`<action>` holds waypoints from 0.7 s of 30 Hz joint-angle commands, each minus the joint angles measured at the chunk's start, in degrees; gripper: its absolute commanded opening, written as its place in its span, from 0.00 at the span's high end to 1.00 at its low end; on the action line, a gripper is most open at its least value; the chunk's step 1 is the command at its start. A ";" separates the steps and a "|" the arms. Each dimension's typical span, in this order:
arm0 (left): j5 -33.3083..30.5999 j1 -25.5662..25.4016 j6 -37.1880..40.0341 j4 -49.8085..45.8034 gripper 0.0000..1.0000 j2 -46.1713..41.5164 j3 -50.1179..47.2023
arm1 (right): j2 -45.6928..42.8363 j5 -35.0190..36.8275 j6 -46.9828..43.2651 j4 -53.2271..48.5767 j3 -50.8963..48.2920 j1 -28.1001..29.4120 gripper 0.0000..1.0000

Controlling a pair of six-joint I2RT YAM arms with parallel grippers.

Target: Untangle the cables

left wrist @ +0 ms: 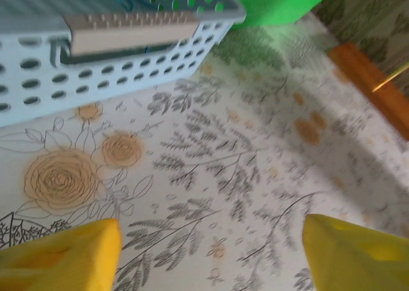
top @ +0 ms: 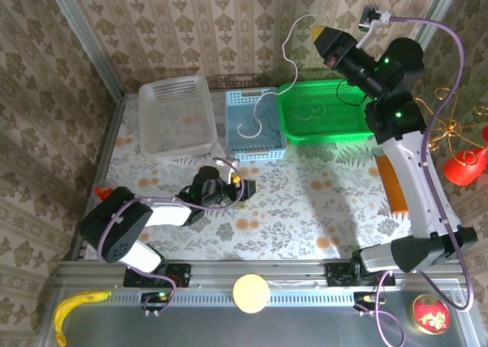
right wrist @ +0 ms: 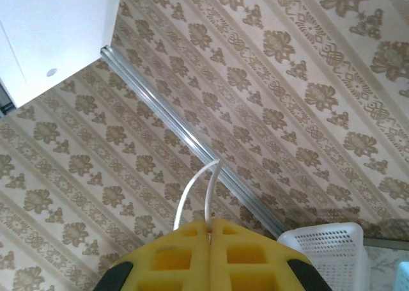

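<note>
Right jaws pinching a pale cable [top: 283, 51] that trails below into a blue basket [top: 256, 155], left jaws wide, above counter [top: 313, 210].

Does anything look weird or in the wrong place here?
Yes. A white cable hangs in mid-air, pinched in the right end effector high above the table, while its lower end curls inside the blue basket.

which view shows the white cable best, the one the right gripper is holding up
Top external: the white cable runs whole from the right gripper down into the blue basket. Right wrist catches a short loop pinched between its fingers. Left wrist faces that basket's outer wall.
</note>
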 commanded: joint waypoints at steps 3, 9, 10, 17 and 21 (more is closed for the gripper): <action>0.50 0.46 -0.51 -7.98 0.01 -7.12 4.17 | 4.06 0.81 -0.63 1.69 0.34 -0.89 1.00; -0.68 1.27 -0.46 -14.57 0.00 -11.31 8.25 | 10.84 0.50 -3.55 -0.58 6.28 -2.47 1.00; -0.91 1.42 -0.58 -15.14 0.00 -11.57 8.93 | 11.89 0.51 -4.27 -1.20 7.24 -2.82 1.00; -0.33 3.27 -2.20 -17.67 0.00 -11.16 13.80 | 19.29 1.91 -8.76 -4.22 10.06 -5.31 1.00; 0.41 4.34 -3.10 -18.14 0.00 -10.81 15.48 | 21.87 3.18 -9.97 -4.21 9.44 -6.28 1.00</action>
